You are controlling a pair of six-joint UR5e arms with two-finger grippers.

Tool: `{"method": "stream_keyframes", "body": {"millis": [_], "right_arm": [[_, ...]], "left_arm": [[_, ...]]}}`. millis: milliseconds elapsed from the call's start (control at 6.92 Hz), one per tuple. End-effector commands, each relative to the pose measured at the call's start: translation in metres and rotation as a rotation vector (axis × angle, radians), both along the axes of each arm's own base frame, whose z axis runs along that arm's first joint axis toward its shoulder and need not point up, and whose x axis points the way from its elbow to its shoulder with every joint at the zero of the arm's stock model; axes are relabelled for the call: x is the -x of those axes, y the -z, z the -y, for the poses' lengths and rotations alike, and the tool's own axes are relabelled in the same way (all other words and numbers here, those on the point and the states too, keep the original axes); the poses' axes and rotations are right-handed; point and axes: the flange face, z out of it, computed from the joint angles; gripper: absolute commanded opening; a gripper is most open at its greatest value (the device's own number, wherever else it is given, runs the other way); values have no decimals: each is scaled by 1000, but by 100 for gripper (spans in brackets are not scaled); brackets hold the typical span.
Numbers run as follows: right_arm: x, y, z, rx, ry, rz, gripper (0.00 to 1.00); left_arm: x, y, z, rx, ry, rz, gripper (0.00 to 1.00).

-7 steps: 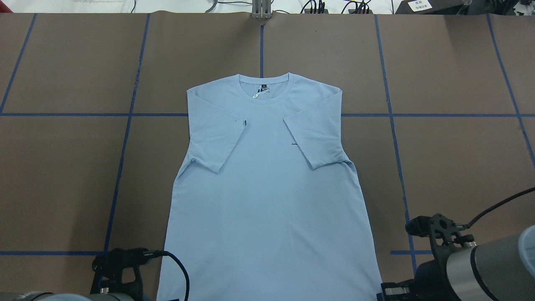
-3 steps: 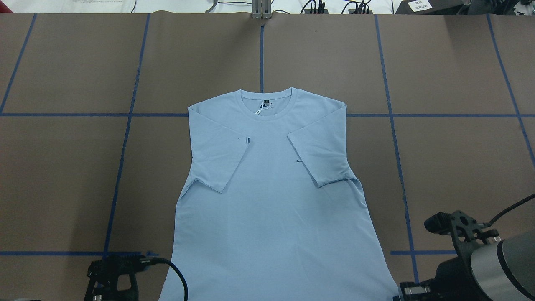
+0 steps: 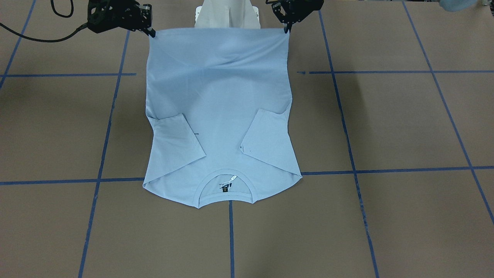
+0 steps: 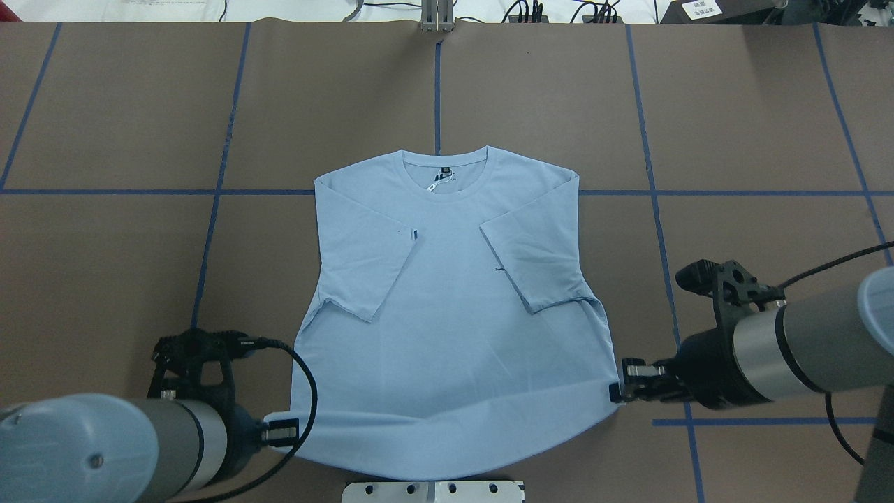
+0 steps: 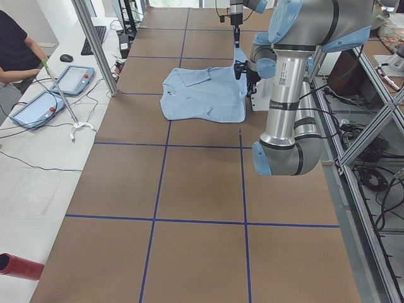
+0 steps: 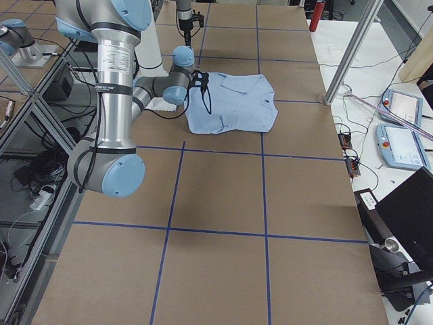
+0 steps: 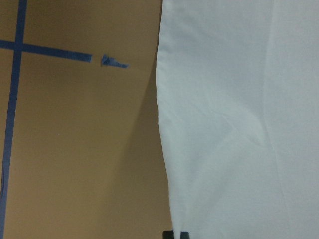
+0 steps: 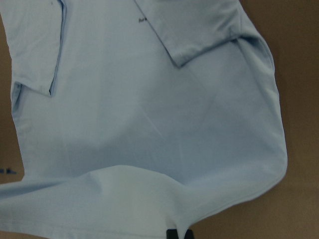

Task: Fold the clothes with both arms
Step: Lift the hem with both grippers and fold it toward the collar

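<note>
The pale blue T-shirt lies face up on the brown table with its collar at the far side and both short sleeves folded in over the chest. My left gripper is shut on the near left hem corner. My right gripper is shut on the near right hem corner. The hem hangs raised between them and sags in the middle. From the front-facing view the left gripper and right gripper hold the hem stretched and lifted above the shirt. Both wrist views show mostly pale cloth.
The white pedestal base sits just behind the raised hem. Blue tape lines grid the brown table. A metal post stands at the far edge. A person sits by tablets beyond the table in the left view.
The shirt first slid toward the robot. Both arms have since come forward into view and lifted the hem corners, so the lower part of the shirt now bows up off the table.
</note>
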Motion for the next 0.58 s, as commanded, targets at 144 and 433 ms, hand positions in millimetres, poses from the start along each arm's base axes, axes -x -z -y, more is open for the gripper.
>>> {"method": "stream_keyframes", "body": {"millis": [144,433], "right_arm": [[-6,-41,119,-120,-150,-92,0],[30,-30,181,-124,-185,-103,0]], "left_arm": [[-7,-18,69,-48,45,66,0],[-24,-10,121,-47,130,61,0]]}}
